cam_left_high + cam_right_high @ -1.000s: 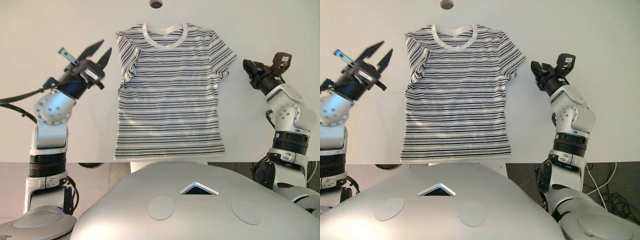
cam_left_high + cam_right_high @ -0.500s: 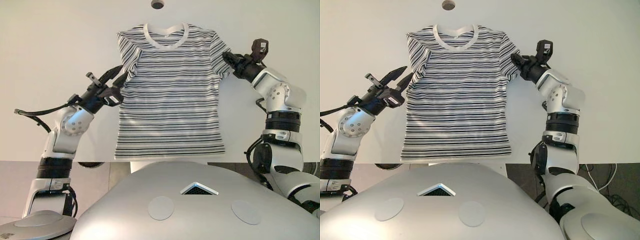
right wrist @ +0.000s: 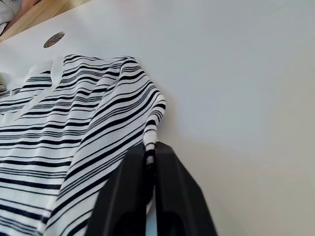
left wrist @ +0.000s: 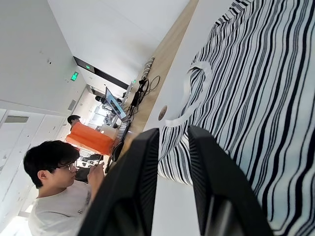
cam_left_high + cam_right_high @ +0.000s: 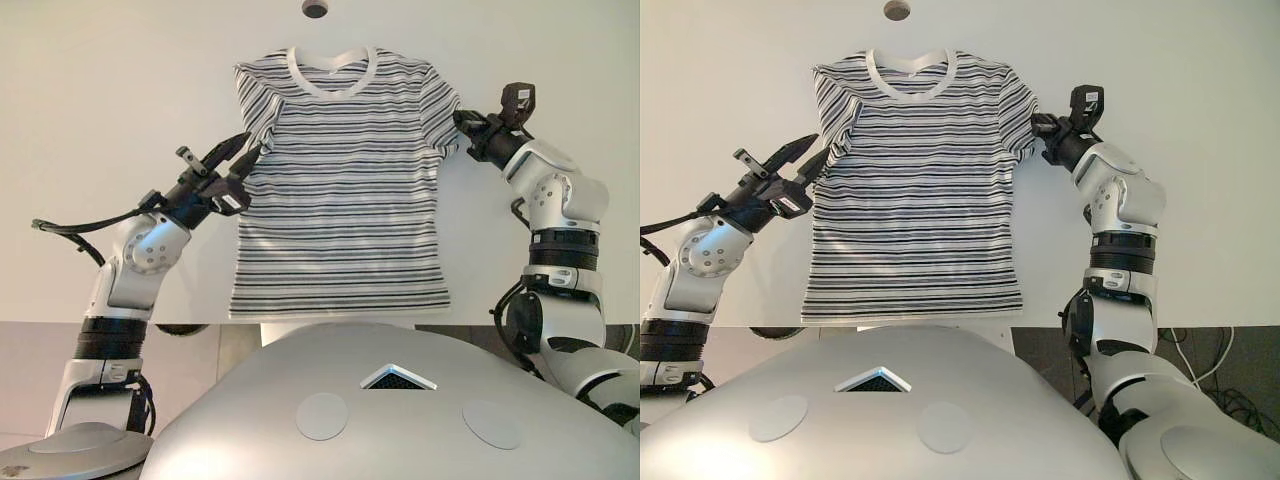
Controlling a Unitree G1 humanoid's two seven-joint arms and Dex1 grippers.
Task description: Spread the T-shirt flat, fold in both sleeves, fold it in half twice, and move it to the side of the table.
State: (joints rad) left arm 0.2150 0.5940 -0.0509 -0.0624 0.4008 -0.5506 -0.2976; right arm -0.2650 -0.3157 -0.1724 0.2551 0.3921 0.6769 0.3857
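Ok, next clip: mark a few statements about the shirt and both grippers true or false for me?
1. The T-shirt lies spread on the table, collar away from the robot. True.
2. The right gripper has its fingers closed on a sleeve edge. True.
3. The left gripper is shut on the bottom hem. False: it is open, by the other sleeve.
4. The T-shirt is folded in half. False: it lies at full length.
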